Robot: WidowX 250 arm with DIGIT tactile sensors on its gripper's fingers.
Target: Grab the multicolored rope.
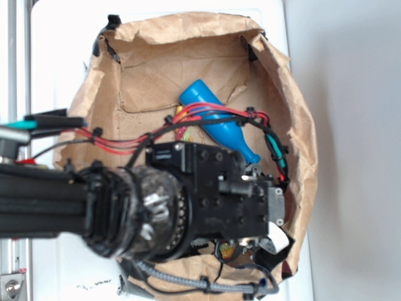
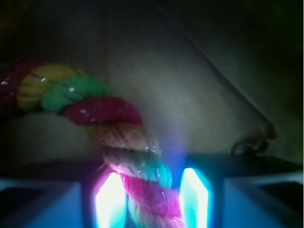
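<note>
Fingers (image 2: pixel 111 202): two glowing pads at the wrist view's bottom edge, parted, not clamped.
Multicolored rope (image 2: pixel 137 183): between them, curving toward upper left.
Blue bottle (image 1: pixel 216 119): in the paper bag (image 1: pixel 294 113).

I see the multicolored rope (image 2: pixel 102 111) as a thick twist of red, yellow and green strands, curving from upper left down to the bottom edge, its lower end glowing pink between two lit panels

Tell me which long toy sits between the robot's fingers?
The multicolored rope, twisted red, yellow and green. The blue bottle lies apart, beyond the arm.
</note>
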